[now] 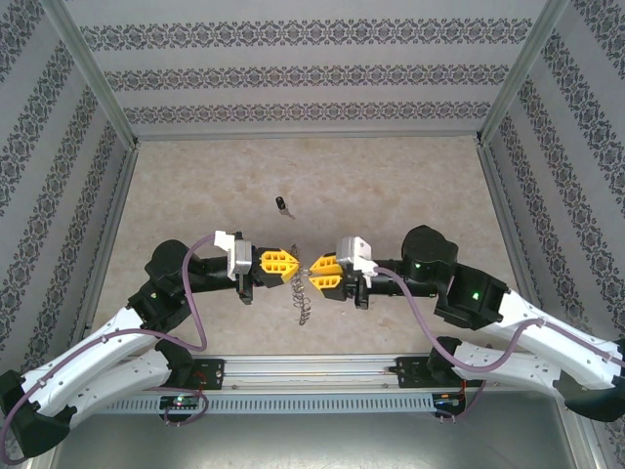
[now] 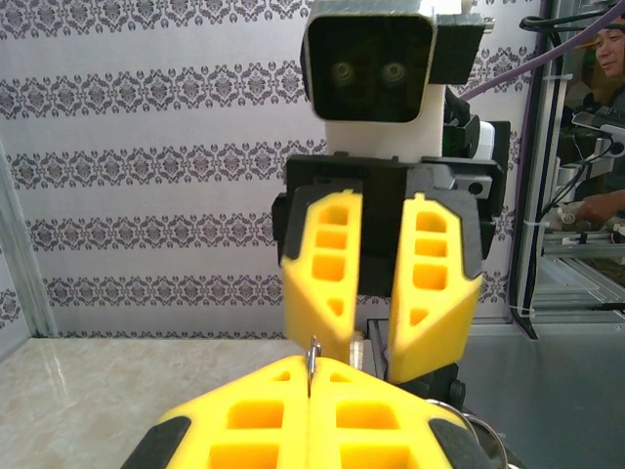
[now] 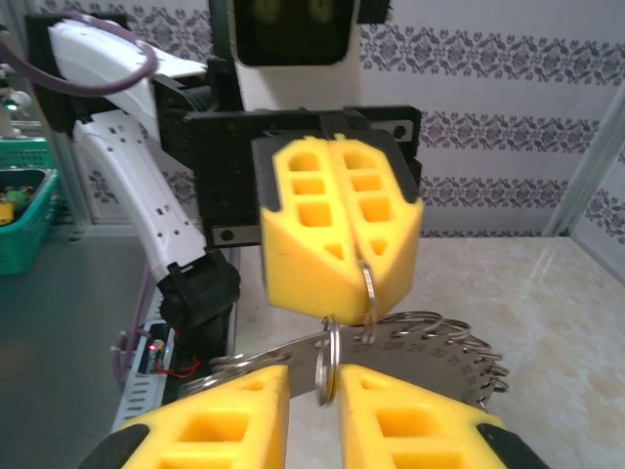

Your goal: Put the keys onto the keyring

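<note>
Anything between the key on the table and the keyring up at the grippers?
Nothing visible. The key lies alone on bare table beyond the keyring, which hangs where the left gripper and right gripper meet.

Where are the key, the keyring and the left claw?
key [image 1: 281,203]: top external view, on its black head.
keyring [image 3: 430,354]: right wrist view, on the flat grey plate.
left claw [image 3: 339,305]: right wrist view, on the seam between its closed yellow fingertips.
</note>
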Controlling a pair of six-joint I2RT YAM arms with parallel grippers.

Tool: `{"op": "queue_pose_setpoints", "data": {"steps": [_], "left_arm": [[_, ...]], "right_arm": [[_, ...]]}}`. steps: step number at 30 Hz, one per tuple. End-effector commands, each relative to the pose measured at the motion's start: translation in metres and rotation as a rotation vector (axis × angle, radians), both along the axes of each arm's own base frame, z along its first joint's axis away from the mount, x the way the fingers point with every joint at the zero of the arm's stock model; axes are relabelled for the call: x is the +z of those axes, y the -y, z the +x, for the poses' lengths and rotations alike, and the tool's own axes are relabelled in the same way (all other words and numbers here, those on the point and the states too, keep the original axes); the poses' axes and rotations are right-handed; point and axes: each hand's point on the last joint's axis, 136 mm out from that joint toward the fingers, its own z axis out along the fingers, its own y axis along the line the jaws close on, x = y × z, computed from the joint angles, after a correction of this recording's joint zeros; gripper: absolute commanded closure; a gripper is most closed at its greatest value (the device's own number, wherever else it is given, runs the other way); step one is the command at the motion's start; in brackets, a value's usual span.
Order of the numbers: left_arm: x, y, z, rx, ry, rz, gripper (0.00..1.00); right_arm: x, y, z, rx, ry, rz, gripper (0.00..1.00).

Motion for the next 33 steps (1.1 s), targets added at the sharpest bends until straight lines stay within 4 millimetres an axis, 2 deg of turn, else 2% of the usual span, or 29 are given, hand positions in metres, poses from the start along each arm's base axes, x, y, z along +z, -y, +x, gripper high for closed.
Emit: {"op": "queue_pose_setpoints", "data": {"steps": [1,6,15,22,33], "left_arm": [[0.017,-0.005,-0.007,-0.003,0.058,-0.031,1.00],[0.018,-0.005,-0.006,0.002,0.064,-0.032,1.00],[0.018,-0.004,-0.010,-0.024,0.059,-0.033,1.00],[0.019,-0.004,-0.011,-0.029,0.060,-0.034,1.00],[0.017,-0.005,-0.011,-0.030,0.059,-0.031,1.00]], "right_arm": [[0.011,0.007,-0.016,0.071,0.001,0.029,0.79],[0.008,0.010,-0.023,0.103,-0.013,0.006,0.79],[0.020,0.016,0.019,-0.136,0.063,0.050,0.82],[0.022,-0.005,0.012,-0.034,0.047,0.046,0.81],[0.021,-0.012,0.011,-0.004,0.034,0.049,0.79]]}}
